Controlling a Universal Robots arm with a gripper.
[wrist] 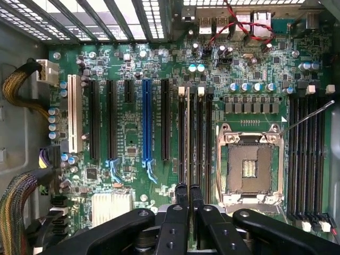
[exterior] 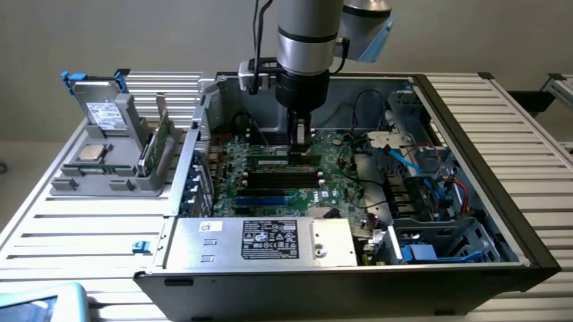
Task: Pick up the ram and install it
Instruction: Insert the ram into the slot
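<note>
The ram (exterior: 268,160) is a narrow green stick held on edge above the motherboard (exterior: 235,196), inside the open computer case. My gripper (exterior: 302,146) reaches straight down onto the stick's end at the exterior view's right and is shut on the ram. In the wrist view the ram (wrist: 188,138) appears edge-on as a thin pale line running away from between my black fingertips (wrist: 182,192). My gripper (wrist: 188,194) pinches it above neighbouring black slots, beside the empty processor socket (wrist: 249,167).
A grey power supply (exterior: 259,241) fills the case's near side. Cables and drive bays (exterior: 421,181) crowd the exterior view's right. Outside the case at the left, a grey holder (exterior: 107,181) carries a drive, a square silver chip (exterior: 92,151) and another green stick (exterior: 161,142).
</note>
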